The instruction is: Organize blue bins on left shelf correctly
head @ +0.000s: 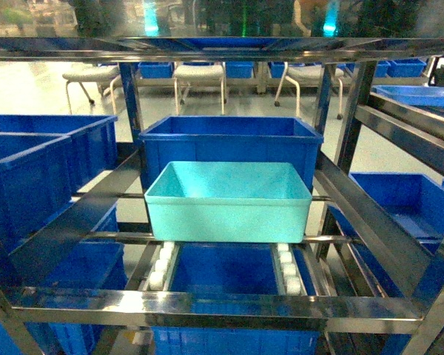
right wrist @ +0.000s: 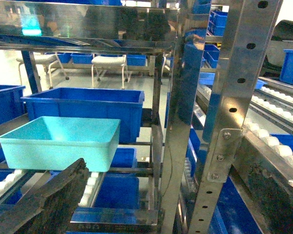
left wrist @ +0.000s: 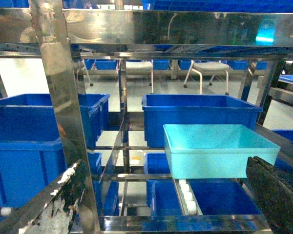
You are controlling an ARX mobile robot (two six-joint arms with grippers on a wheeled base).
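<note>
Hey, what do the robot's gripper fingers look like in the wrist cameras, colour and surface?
Only the fingers show. In the left wrist view, the left gripper's fingers are dark, nearly black, with a rough, worn surface flecked with white scuffs. In the right wrist view, the right gripper's fingers look equally dark, coarse and scuffed. No cables, markings or arm links are visible, and the head view shows neither gripper.

Smooth plastic tub [head: 228, 203], shiny steel rack [head: 207, 307]

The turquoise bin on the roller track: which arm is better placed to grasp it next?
Hard to choose. The turquoise bin sits centred and empty. Both claws hang short of it; perhaps the left, whose view has it off to the right, while the right has an upright beside it.
</note>
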